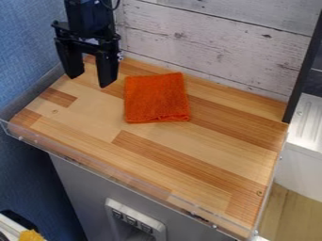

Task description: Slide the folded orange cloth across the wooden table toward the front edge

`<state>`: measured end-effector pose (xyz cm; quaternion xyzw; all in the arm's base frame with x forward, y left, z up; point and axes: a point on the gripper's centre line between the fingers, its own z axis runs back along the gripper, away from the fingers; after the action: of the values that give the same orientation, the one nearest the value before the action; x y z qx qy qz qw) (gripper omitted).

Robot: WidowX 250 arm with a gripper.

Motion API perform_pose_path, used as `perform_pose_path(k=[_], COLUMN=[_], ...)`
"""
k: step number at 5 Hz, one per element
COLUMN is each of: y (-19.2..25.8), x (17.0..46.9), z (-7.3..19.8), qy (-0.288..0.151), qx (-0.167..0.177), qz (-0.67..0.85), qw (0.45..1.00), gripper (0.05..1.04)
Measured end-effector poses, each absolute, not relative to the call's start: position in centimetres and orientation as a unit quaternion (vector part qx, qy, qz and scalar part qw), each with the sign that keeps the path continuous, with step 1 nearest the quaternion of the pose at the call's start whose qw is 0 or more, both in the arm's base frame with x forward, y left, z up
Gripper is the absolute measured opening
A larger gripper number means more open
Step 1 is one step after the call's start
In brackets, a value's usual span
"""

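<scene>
Cloth (156, 98) on counter (151, 150), before plank wall (213, 42).

Black claw (89, 81) open, pointing downward

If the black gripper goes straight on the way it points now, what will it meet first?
Pointing down, the gripper would probably meet the wooden surface first, beside the orange cloth. Its height is unclear, so the exact spot is uncertain.

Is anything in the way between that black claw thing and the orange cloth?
Nothing visible stands in the way. The open gripper hangs to the left of the orange cloth in the picture, and only wooden countertop shows between them.
</scene>
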<state>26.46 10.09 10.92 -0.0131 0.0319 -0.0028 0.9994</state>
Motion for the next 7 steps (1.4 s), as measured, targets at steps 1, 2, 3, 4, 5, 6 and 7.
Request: perform_pose_path(k=[1, 2, 3, 4, 5, 6, 7], y=[9.6, 8.7, 7.7, 6.4, 5.2, 4.4, 4.1], x=[27.1, 28.5, 30.6, 32.1, 32.8, 33.6, 34.1], z=[10.8, 10.8, 11.0, 11.2, 11.6, 12.2, 12.8], qy=[0.034, 0.028, 0.013, -0.002, -0.011, -0.015, -0.017], qx=[-0.013, -0.011, -0.005, 0.000, 0.006, 0.010, 0.011], qz=[0.012, 0.036, 0.063, 0.087, 0.111, 0.132, 0.147], qw=[0.999, 0.999, 0.998, 0.996, 0.994, 0.991, 0.989], gripper=[0.998, 0.998, 0.998, 0.998, 0.998, 0.998, 0.997])
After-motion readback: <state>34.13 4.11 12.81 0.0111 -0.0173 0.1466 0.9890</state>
